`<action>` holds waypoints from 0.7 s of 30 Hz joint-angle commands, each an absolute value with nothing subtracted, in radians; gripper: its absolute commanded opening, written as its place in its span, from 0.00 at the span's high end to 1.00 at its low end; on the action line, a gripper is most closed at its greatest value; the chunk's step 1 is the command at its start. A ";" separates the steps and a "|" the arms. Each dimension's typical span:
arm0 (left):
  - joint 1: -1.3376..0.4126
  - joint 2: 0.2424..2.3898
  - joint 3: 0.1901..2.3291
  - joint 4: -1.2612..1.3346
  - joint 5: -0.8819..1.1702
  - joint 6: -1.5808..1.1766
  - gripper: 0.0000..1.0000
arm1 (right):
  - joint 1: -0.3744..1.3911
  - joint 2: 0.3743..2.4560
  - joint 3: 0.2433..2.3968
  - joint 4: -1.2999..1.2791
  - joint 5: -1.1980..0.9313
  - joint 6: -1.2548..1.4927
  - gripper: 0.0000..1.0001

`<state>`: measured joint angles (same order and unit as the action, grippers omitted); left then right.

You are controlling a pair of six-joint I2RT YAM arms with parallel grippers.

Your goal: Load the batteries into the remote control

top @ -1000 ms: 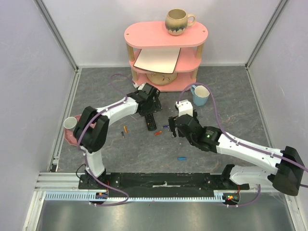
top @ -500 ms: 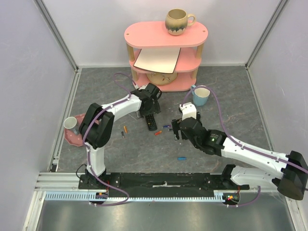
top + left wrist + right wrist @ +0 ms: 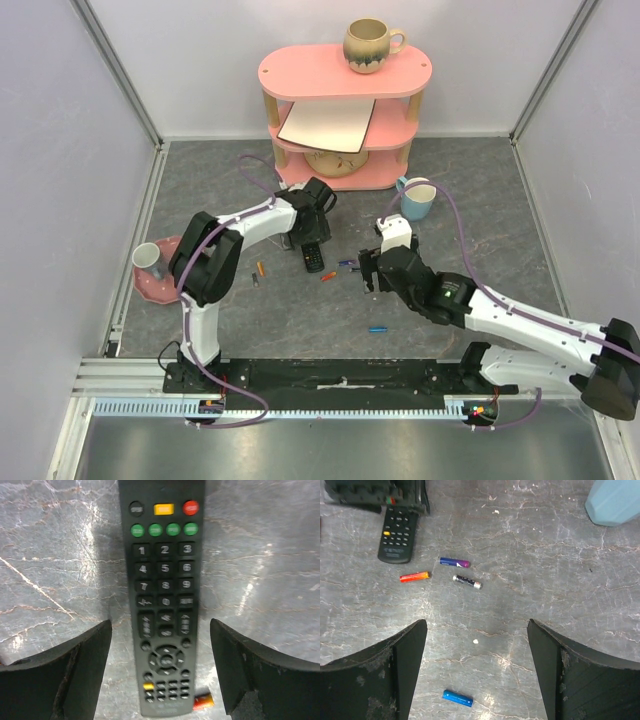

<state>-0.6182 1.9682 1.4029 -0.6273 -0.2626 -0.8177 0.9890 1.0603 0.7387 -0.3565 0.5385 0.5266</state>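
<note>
Left gripper [image 3: 160, 630]: wide open, empty, remote control [image 3: 162, 580] between its fingers [image 3: 65, 675]. Right gripper [image 3: 476, 627]: wide open, empty; batteries [image 3: 454, 562] lie upper left on the surface [image 3: 545, 580].

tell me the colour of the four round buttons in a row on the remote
Green; the left wrist view shows those buttons on the remote control best.

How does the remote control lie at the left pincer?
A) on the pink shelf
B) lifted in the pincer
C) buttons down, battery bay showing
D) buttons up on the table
D: the left wrist view shows the remote control flat on the table, numbered buttons facing up, between the open fingers of the left pincer.
</note>
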 commanded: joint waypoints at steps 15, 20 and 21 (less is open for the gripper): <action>-0.606 2.076 1.502 -0.655 -0.288 -0.752 0.88 | 0.989 0.976 0.749 -0.379 0.541 0.546 0.11; -0.607 1.799 1.330 -0.449 -0.212 -0.729 0.98 | 0.989 0.988 0.762 -0.368 0.575 0.545 0.11; -0.606 1.740 1.283 -0.392 -0.163 -0.729 0.98 | 0.989 0.992 0.761 -0.354 0.578 0.546 0.11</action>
